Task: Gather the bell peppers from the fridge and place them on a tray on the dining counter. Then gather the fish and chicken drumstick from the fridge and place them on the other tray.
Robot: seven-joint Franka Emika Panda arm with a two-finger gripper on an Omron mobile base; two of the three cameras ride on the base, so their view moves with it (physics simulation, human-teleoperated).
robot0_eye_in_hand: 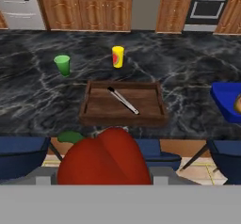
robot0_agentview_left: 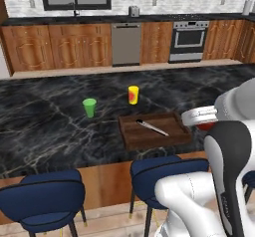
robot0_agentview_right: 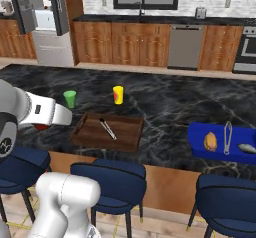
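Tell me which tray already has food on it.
The blue tray, right of the wooden tray; it holds food, while the wooden one holds just a utensil.

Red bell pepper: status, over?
Gripper shut on red bell pepper, short of the counter edge. Brown wooden tray ahead; silver knife-like utensil lies inside. Blue stools below.
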